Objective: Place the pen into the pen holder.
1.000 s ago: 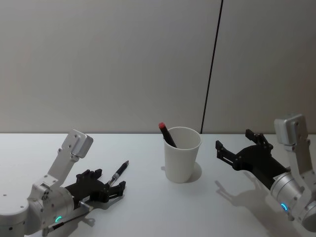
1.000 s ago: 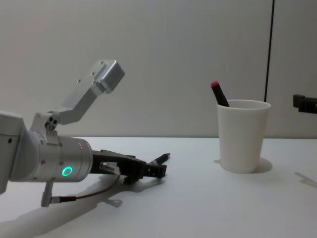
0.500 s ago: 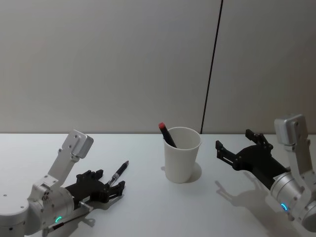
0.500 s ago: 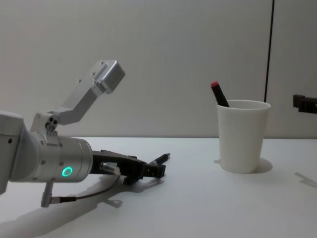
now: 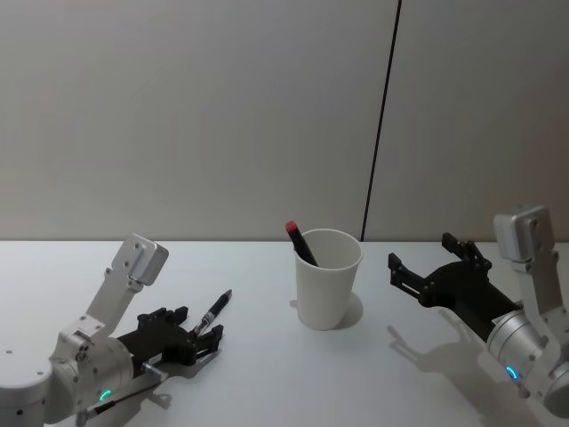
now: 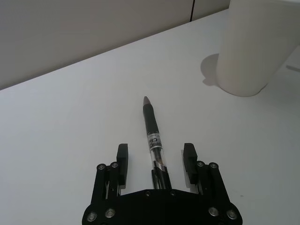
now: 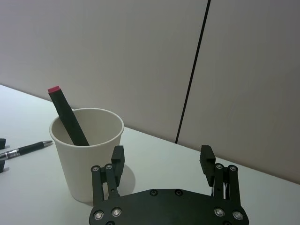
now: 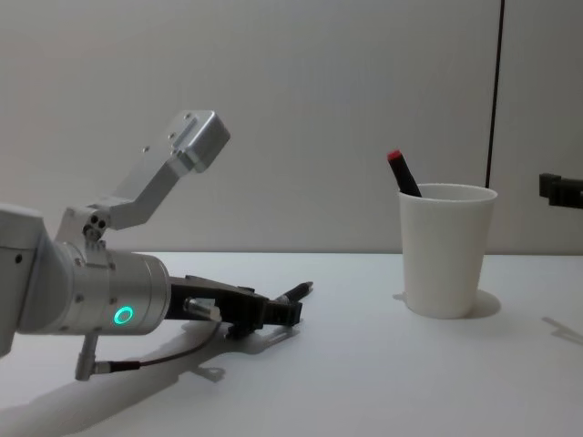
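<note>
- Hardly anything shifts: left gripper (image 5: 197, 326) stays lower left, jaws wide astride the pen (image 5: 214, 311), unclamped.
- Pen lies flat, left of pen holder (image 5: 328, 277); likely light, stiff, slick: pinch mid-barrel.
- Far right, right gripper (image 5: 422, 253) gapes empty.

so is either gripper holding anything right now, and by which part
Nothing is held: the left gripper is open astride the back of the pen; the right gripper is open, empty.

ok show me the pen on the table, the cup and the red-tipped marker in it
pen (image 6: 153, 136), left wrist view, middle of its barrel
cup (image 5: 328, 285), head view, front of its wall
marker (image 7: 69, 119), right wrist view, its dark shaft inside the cup
</note>
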You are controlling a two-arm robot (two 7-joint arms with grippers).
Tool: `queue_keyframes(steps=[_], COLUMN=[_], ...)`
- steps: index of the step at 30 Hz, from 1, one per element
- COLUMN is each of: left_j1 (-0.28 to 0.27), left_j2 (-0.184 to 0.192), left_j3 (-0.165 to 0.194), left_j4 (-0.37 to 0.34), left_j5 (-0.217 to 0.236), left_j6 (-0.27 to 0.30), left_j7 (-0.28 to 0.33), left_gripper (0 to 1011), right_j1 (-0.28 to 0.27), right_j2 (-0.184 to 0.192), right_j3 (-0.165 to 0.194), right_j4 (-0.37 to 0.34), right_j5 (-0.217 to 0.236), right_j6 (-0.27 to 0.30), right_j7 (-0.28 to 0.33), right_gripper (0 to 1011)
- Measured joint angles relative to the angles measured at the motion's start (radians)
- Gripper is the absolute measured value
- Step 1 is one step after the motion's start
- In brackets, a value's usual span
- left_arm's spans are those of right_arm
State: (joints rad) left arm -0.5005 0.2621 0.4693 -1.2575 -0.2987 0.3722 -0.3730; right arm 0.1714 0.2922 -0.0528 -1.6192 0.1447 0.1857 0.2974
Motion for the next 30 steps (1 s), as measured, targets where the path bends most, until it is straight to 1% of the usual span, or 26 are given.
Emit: queue_keyframes(steps=[30], left_j1=[0.0], left_j2=[0.0], left_j3=[0.0], left_j4=[0.0], left_j5=[0.0], left_j6=[0.0], left_j7=[0.0], left_gripper=[541], right_j1=[0.0], right_j2=[0.0], right_j3=[0.0], right_j4=[0.0], right_j5=[0.0], right_j6=[0.0], right_j7=[0.0], right_gripper=[1001])
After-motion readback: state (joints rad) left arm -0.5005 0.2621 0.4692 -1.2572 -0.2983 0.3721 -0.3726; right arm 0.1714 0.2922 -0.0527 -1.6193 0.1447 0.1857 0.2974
